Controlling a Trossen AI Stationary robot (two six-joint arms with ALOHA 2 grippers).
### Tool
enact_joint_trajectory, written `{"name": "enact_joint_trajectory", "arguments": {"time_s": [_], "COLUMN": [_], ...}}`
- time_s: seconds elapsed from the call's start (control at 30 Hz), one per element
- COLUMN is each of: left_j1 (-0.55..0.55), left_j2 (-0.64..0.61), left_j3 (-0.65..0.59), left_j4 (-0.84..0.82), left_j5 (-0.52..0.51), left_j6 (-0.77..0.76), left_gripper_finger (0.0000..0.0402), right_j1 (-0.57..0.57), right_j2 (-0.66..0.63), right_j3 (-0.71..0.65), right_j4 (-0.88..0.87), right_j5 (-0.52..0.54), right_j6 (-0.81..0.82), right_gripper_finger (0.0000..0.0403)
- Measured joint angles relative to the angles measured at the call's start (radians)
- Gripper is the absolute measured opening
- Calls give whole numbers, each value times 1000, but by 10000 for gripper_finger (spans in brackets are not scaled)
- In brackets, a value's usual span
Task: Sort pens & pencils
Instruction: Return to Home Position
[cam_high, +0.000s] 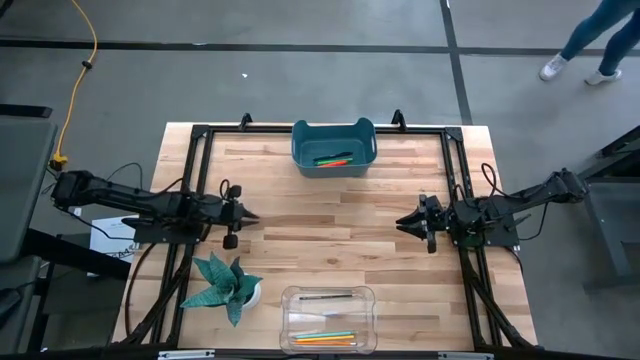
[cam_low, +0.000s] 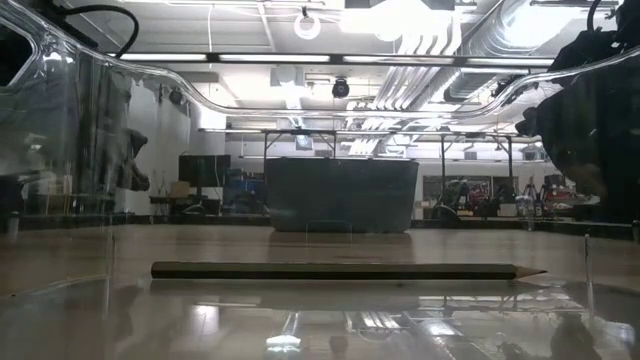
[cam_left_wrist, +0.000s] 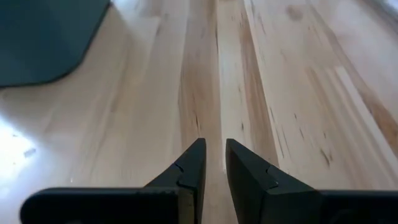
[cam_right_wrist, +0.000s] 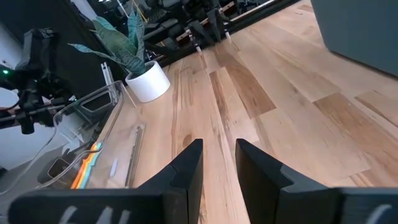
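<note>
Both narrowly parted and empty, left claw (cam_high: 254, 214) and right claw (cam_high: 400, 223) face each other across the empty middle of the table.

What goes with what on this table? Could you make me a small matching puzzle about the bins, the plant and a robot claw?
Things:
1. teal plastic bin
2. clear plastic bin
3. spiky teal plant in a white pot
4. left black robot claw

Descriptions:
A. holds thin coloured pencils
B. over the wooden table, holding nothing
C. holds a green pen and a red pen
D. stands beside the clear bin

Pairs: 1-C, 2-A, 3-D, 4-B.

The right claw holds nothing either.
</note>
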Motion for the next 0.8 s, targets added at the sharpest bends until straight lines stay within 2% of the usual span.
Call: {"name": "enact_joint_trajectory", "arguments": {"time_s": [0.23,0.5,0.8], "left_j1": [0,0,0], "left_j2": [-18,-42,-35], "left_j3": [-37,-37,-36], "left_j4": [103,110,102], "left_j5": [-30,-70,-9], "left_j6": [4,42,66], "left_gripper_finger": [51,51,51], "right_j1": [0,0,0], "right_j2": [0,0,0], "right_j3": [0,0,0], "right_j4": [0,0,0], "right_j5": [0,3,1], "right_j6": [19,22,-2], "right_gripper_finger": [85,85,85]}}
